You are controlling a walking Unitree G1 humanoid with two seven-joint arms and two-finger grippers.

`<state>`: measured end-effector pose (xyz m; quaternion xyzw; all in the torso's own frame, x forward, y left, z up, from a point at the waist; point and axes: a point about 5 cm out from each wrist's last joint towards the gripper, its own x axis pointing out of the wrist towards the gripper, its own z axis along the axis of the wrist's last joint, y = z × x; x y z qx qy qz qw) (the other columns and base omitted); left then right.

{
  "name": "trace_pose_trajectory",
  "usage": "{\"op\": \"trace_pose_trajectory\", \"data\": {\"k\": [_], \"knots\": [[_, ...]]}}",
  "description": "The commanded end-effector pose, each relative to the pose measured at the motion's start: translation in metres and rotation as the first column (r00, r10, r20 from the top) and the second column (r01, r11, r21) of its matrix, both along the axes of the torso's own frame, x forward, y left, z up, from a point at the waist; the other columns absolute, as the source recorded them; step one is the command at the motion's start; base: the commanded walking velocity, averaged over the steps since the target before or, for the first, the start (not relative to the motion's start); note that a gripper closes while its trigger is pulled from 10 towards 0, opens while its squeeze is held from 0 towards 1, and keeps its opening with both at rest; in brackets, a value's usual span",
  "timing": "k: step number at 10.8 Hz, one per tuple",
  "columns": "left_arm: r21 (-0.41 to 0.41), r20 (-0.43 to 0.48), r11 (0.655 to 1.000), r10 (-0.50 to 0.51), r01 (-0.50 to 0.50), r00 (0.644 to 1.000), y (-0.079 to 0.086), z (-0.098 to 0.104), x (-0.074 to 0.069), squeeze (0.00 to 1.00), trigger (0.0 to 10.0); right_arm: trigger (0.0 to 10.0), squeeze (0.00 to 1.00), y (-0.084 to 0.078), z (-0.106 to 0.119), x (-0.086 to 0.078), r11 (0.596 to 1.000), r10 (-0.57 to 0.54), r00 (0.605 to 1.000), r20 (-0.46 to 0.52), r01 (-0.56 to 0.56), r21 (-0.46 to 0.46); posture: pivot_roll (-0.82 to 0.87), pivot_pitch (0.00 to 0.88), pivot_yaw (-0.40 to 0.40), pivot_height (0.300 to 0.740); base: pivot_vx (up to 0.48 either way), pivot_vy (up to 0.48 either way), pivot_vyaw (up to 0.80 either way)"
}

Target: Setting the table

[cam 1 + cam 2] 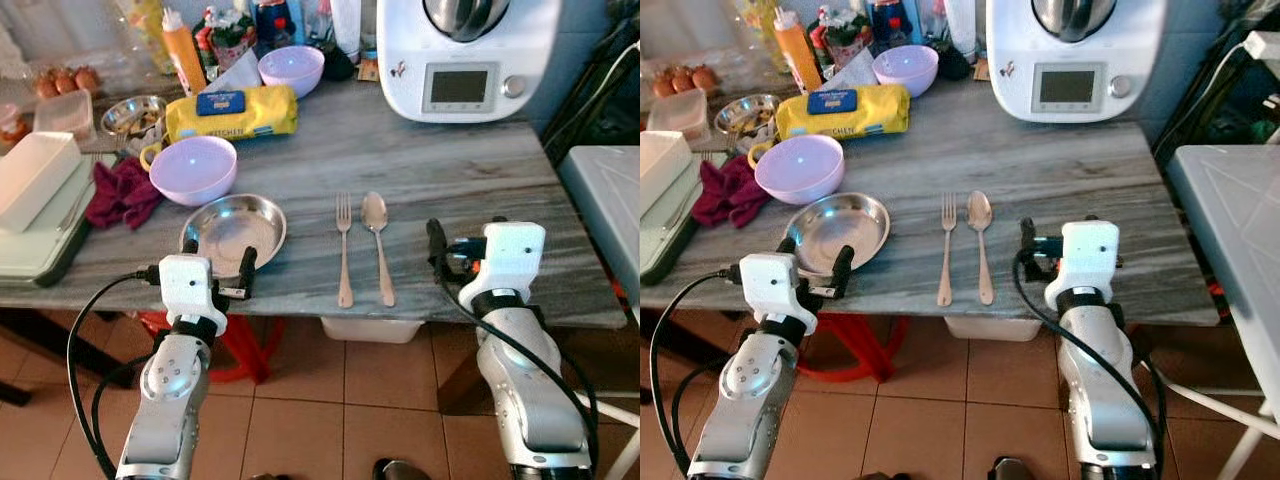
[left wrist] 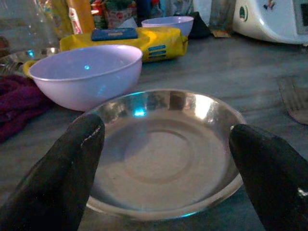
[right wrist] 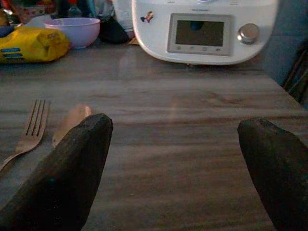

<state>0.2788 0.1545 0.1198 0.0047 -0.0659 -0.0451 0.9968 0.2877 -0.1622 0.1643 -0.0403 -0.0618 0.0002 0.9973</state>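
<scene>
While the fork (image 1: 343,247) and spoon (image 1: 377,243) lie side by side mid-table, the left gripper (image 2: 163,159) hovers wide open at the steel plate (image 1: 234,229), near the table's front edge. Right gripper (image 3: 173,159) waits, fingers spread. Next move, likely: grip the plate's rim squarely.

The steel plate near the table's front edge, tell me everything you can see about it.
The steel plate is round, shiny metal, shallow, with a raised rim and a flat centre ring. It is empty and lies flat on the grey wood-grain table, beside the lilac bowl. The left gripper is open, its fingers either side of the near rim, not gripping it.
</scene>
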Motion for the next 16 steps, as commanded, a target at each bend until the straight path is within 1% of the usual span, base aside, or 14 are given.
{"op": "trace_pose_trajectory", "data": {"k": [1, 2, 4, 5, 7, 8, 9, 10, 12, 13, 14, 15, 16], "knots": [[0.009, -0.01, 1.0, 0.019, -0.019, 1.0, 0.003, -0.001, -0.002, 0.0, 10.0, 10.0, 0.0, 0.003, -0.003, -0.001, 0.999, 0.019, 1.0, -0.013, -0.018, 0.026, -0.07, 0.131, 0.083, 0.74, 0.0, 0.0, 0.0], [0.01, -0.012, 1.0, 0.021, -0.021, 1.0, 0.003, -0.002, -0.002, 0.0, 10.0, 10.0, 0.0, 0.003, -0.006, -0.001, 0.997, 0.04, 0.999, -0.037, -0.037, 0.066, -0.07, 0.131, 0.083, 0.74, 0.0, 0.0, 0.0], [0.009, -0.021, 1.0, 0.024, -0.024, 0.999, 0.002, -0.003, -0.003, 0.0, 10.0, 10.0, 0.0, 0.002, -0.009, 0.0, 0.999, 0.016, 0.998, -0.055, -0.013, 0.049, -0.07, 0.135, 0.082, 0.74, -0.261, 0.0, 0.0], [0.009, -0.024, 1.0, 0.026, -0.026, 0.999, 0.002, -0.003, -0.002, 0.0, 10.0, 10.0, 0.0, 0.002, -0.009, 0.0, 0.999, 0.004, 0.999, -0.041, -0.003, 0.035, -0.07, 0.136, 0.083, 0.74, -0.3, 0.0, 0.0], [0.008, -0.026, 1.0, 0.026, -0.026, 0.999, 0.002, -0.003, -0.002, 0.0, 10.0, 10.0, 0.0, 0.001, -0.008, 0.0, 0.998, 0.016, 1.0, -0.021, -0.015, 0.065, -0.07, 0.137, 0.085, 0.74, -0.317, 0.0, 0.0], [0.009, -0.028, 1.0, 0.028, -0.028, 0.999, 0.002, -0.003, -0.002, 0.0, 10.0, 10.0, 0.0, -0.001, -0.008, 0.002, 0.996, -0.003, 1.0, -0.021, 0.005, 0.087, -0.07, 0.137, 0.085, 0.74, -0.345, 0.0, 0.0], [0.009, -0.029, 1.0, 0.028, -0.028, 0.999, 0.002, -0.003, -0.002, 0.0, 10.0, 10.0, 0.0, 0.001, -0.008, 0.001, 0.997, 0.006, 1.0, -0.022, -0.005, 0.078, -0.07, 0.137, 0.085, 0.74, -0.345, 0.0, 0.0], [0.009, -0.03, 1.0, 0.028, -0.028, 0.999, 0.002, -0.003, -0.002, 0.0, 10.0, 10.0, 0.0, 0.004, -0.009, 0.001, 0.995, 0.032, 0.999, -0.022, -0.03, 0.093, -0.07, 0.135, 0.086, 0.74, -0.345, 0.0, 0.0], [0.008, -0.032, 1.0, 0.027, -0.027, 0.999, 0.002, -0.003, -0.002, 0.0, 10.0, 10.0, 0.0, 0.005, -0.009, 0.0, 0.997, 0.034, 0.999, -0.017, -0.032, 0.073, -0.07, 0.137, 0.086, 0.74, -0.347, 0.0, 0.0], [0.006, -0.034, 1.0, 0.025, -0.025, 0.999, 0.001, -0.004, -0.002, 0.0, 10.0, 10.0, 0.0, 0.003, -0.01, 0.0, 0.999, 0.022, 0.999, -0.024, -0.021, 0.05, -0.07, 0.14, 0.085, 0.74, -0.341, 0.0, 0.0], [0.005, -0.038, 1.0, 0.023, -0.022, 0.999, 0.0, -0.005, -0.003, 0.0, 10.0, 10.0, 0.0, 0.002, -0.013, 0.0, 0.999, 0.013, 0.999, -0.043, -0.011, 0.047, -0.08, 0.145, 0.083, 0.74, -0.337, 0.0, 0.0], [0.004, -0.04, 1.0, 0.021, -0.021, 0.999, 0.0, -0.005, -0.003, 0.0, 10.0, 10.0, 0.0, 0.002, -0.014, 0.0, 1.0, 0.013, 0.999, -0.045, -0.013, 0.013, -0.08, 0.148, 0.083, 0.74, -0.341, 0.0, 0.0], [0.007, -0.041, 1.0, 0.019, -0.019, 0.999, -0.001, -0.006, -0.004, 0.0, 10.0, 10.0, 0.0, 0.001, -0.015, 0.0, 0.999, -0.005, 0.999, -0.033, 0.006, 0.034, -0.08, 0.151, 0.083, 0.74, -0.319, 0.0, 0.0]]}}
